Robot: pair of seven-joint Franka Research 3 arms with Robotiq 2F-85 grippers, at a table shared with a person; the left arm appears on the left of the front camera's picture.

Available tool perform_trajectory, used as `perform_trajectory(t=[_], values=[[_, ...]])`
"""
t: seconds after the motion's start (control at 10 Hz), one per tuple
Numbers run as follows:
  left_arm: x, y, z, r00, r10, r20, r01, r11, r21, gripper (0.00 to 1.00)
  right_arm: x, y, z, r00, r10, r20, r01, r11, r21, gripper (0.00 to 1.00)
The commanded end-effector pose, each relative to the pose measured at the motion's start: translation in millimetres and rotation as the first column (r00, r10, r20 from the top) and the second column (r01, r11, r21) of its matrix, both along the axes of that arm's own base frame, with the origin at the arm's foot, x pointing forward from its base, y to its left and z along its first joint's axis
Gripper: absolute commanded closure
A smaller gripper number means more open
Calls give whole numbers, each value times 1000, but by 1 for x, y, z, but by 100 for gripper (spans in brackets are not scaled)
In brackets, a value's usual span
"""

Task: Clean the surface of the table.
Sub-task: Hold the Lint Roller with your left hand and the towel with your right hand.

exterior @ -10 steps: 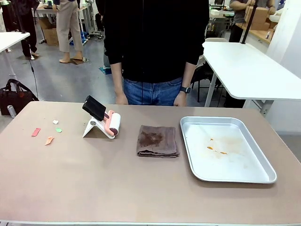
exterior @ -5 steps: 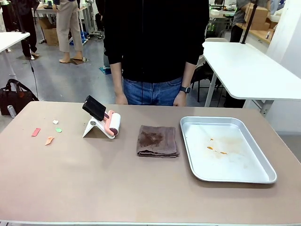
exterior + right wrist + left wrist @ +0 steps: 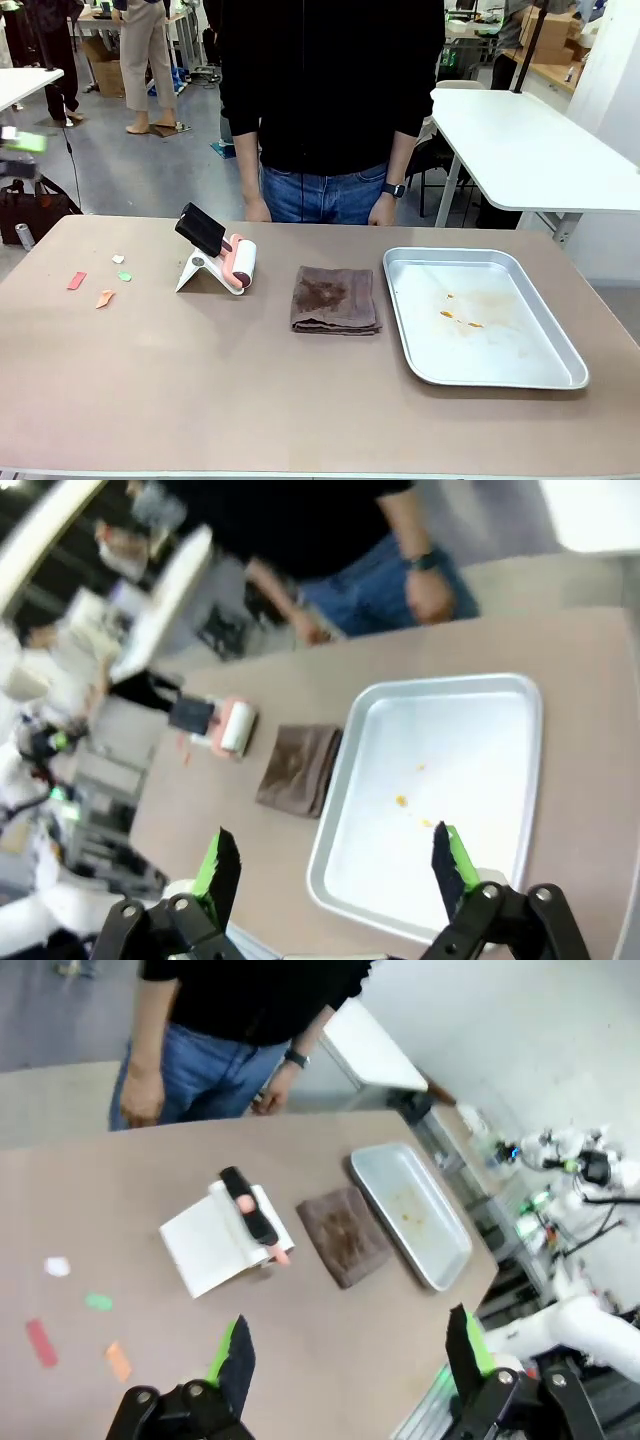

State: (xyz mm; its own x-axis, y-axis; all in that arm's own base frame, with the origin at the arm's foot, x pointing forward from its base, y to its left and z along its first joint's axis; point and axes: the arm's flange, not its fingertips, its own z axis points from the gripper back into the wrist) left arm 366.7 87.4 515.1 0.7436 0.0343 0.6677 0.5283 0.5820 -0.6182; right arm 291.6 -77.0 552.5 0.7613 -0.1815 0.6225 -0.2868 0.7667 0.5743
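The left pincer (image 3: 350, 1345) hangs above the large rectangular desk (image 3: 330, 1380) with its matte brownish-tan top, its two black, green-padded fingers (image 3: 238, 1355) spread wide with nothing between them. Seen from its wrist, the desk stretches away beneath and ahead of it. Just beyond the finger on the left of that view stands a pink lint roller with a black handle (image 3: 252, 1222), propped on a white wedge-shaped stand (image 3: 205, 1252). Ahead of the gap between the fingers lies a folded dark brown cloth (image 3: 343, 1235), just beside the roller. Farther ahead, toward the other finger, sits a shiny silver rectangular metal tray (image 3: 432, 1248) with small orange smears on its floor. Out past the left-of-view finger, well apart from the roller, four small paper scraps (image 3: 98, 1301) lie loose on the desk top: white, green, red and orange. At the far edge, opposite the pincer, a person in a black top and blue jeans (image 3: 250, 1000) stands with both hands hanging at the desk's rim. The right pincer (image 3: 333, 855) is likewise spread wide and grips nothing; its view is blurred. The tray lies straight ahead of it, between its fingers. The cloth lies beyond the finger on the left of that view, and the roller farther out the same way.
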Motion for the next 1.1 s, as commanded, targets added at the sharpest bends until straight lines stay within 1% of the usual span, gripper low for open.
perform_trajectory(t=[0.0, 0.1, 0.2, 0.3, 0.4, 0.5, 0.6, 0.7, 0.8, 0.9, 1.0], values=[[20, -45, 14, 996, -85, -5, 85, 982, 166, 0, -19, 99, -32, 996, 86, 13, -84, 990, -116, 0], [32, -74, 21, 991, -134, -11, 132, 964, 229, 0, -13, 137, -29, 989, 146, -13, -145, 969, -201, 0], [42, -100, 27, 990, -138, -7, 134, 949, 286, 0, -6, 174, -31, 985, 173, -25, -173, 944, -280, 0], [47, -133, 31, 981, -190, -29, 188, 923, 334, 0, 5, 211, -36, 978, 208, -37, -207, 916, -342, 0], [50, -157, 28, 979, -190, -73, 203, 899, 388, 0, 18, 242, -45, 976, 207, -71, -218, 888, -405, 0], [54, -175, 25, 975, -185, -123, 220, 876, 429, 0, 28, 267, -55, 966, 228, -123, -259, 861, -437, 0], [57, -188, 21, 976, -156, -155, 211, 861, 463, 0, 33, 289, -64, 958, 246, -150, -287, 855, -432, 0], [58, -195, 19, 977, -135, -165, 199, 851, 486, 0, 37, 303, -72, 961, 230, -151, -273, 866, -418, 0], [59, -192, 20, 983, -108, -145, 165, 866, 471, 0, 40, 297, -74, 971, 204, -127, -238, 885, -399, 0], [55, -197, 11, 976, -174, -132, 216, 861, 460, 0, 16, 301, -75, 955, 267, -130, -296, 839, -456, 0], [55, -197, 11, 976, -174, -132, 216, 861, 460, 0, 16, 301, -75, 955, 267, -130, -296, 839, -456, 0]])
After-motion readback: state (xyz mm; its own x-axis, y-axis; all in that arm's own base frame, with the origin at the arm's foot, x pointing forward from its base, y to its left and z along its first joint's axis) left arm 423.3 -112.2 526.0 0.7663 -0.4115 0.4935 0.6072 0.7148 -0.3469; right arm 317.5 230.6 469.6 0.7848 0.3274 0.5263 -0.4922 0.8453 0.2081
